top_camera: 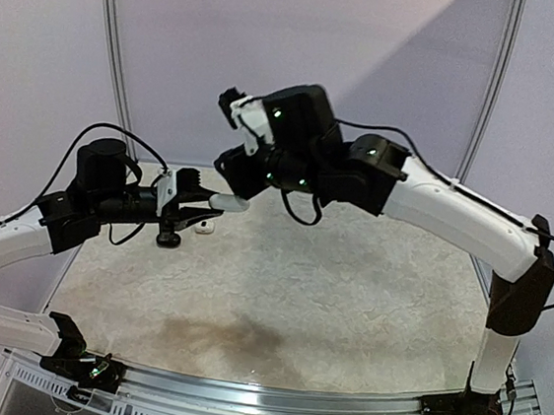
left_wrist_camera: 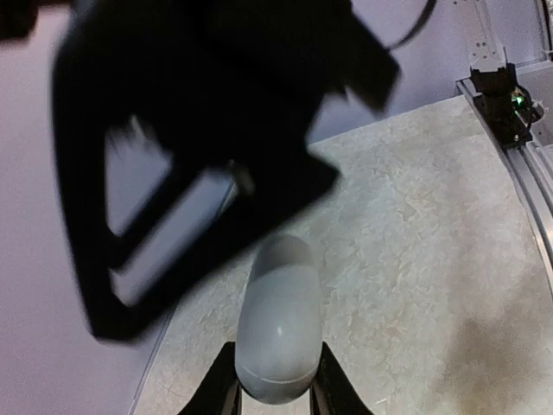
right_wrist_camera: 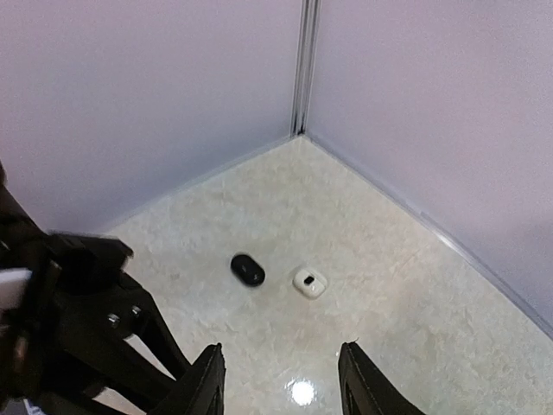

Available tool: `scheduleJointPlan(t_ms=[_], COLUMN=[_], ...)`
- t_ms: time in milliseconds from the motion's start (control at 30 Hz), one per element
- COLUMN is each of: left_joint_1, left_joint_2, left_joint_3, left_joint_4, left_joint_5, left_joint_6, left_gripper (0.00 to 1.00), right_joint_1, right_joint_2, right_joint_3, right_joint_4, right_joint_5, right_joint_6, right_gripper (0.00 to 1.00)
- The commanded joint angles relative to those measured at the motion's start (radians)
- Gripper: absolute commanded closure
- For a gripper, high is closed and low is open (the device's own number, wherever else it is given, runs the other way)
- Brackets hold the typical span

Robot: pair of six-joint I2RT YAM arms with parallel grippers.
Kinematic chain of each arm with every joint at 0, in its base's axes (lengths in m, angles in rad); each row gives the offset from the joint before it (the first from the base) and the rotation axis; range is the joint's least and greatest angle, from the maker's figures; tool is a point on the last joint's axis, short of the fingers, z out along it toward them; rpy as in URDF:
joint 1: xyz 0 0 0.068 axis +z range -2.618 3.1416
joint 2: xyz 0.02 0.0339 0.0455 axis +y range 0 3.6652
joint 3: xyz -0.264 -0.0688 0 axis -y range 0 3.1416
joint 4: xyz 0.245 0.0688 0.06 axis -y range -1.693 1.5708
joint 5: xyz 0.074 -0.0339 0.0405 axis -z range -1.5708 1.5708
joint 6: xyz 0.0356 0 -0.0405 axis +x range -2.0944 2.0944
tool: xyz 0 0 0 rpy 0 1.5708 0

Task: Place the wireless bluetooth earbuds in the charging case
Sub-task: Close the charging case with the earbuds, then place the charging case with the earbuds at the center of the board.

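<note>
While the left fingers [left_wrist_camera: 216, 391] clench a white oval case [left_wrist_camera: 278, 333] at the lower centre, the right fingers [right_wrist_camera: 200, 385] stand released (spread apart).

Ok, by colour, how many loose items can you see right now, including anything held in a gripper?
White: 2 (oval case in the left gripper, small white piece on the table)
Black: 1 (small black piece on the table)
Total: 3

Both arms aloft, wrists close together; left gripper [left_wrist_camera: 276, 380] closed on the oval case, right gripper [right_wrist_camera: 281, 380] with jaws apart.
</note>
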Motion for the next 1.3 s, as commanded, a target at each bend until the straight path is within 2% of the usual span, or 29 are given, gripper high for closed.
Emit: scheduleJointPlan(t_ms=[0,167,267,367,400,433,467,500,600,700,833,900,1000,1133,1267], left_joint_1=[0.003,0.005,0.014,0.067,0.094,0.122,0.138,0.145,0.147,0.147,0.149,0.15,0.153,0.157,0.192], left_joint_2=[0.009,0.026,0.082,0.198,0.253,0.32,0.384,0.445,0.609,0.733,0.815,0.824,0.827,0.804,0.682], left_joint_3=[0.029,0.07,0.105,0.101,0.106,0.115,0.131,0.15,0.215,0.252,0.246,0.222,0.195,0.179,0.172], left_joint_4=[-0.027,-0.088,-0.257,-0.396,-0.427,-0.448,-0.467,-0.482,-0.496,-0.485,-0.478,-0.457,-0.425,-0.437,-0.541], left_joint_5=[0.006,0.023,0.061,0.135,0.163,0.216,0.261,0.277,0.333,0.328,0.286,0.248,0.218,0.122,-0.002], left_joint_6=[0.039,-0.174,-0.327,-0.413,-0.457,-0.488,-0.519,-0.543,-0.624,-0.704,-0.776,-0.818,-0.842,-0.836,-0.803], left_gripper=[1.0,1.0,1.0,1.0,1.0,1.0,1.0,1.0,1.0,1.0,0.99,0.84,0.49,0.03,0.01], right_joint_1=[0.007,0.012,-0.024,-0.076,-0.105,-0.142,-0.187,-0.219,-0.276,-0.358,-0.394,-0.402,-0.443,-0.547,-0.653], right_joint_2=[0.053,-0.011,-0.093,-0.213,-0.245,-0.295,-0.322,-0.357,-0.493,-0.639,-0.844,-0.911,-0.938,-0.892,-0.882], right_joint_3=[-0.031,-0.133,-0.202,-0.344,-0.403,-0.455,-0.512,-0.571,-0.773,-0.982,-1.176,-1.218,-1.243,-1.232,-1.216], right_joint_4=[-0.094,-0.099,-0.078,-0.039,-0.043,-0.062,-0.096,-0.123,-0.133,-0.096,-0.068,-0.079,-0.12,-0.146,-0.091], right_joint_5=[-0.026,0.05,0.146,0.23,0.228,0.196,0.145,0.116,0.103,0.052,0.092,0.093,0.043,-0.064,-0.143], right_joint_6=[0.088,0.15,0.238,0.331,0.36,0.394,0.466,0.532,0.64,0.762,0.856,0.885,0.898,0.859,0.798], right_gripper=[0.55,0.55,0.54,0.47,0.42,0.3,0.1,0.02,0.01,0.01,0.01,0.01,0.01,0.01,0.01])
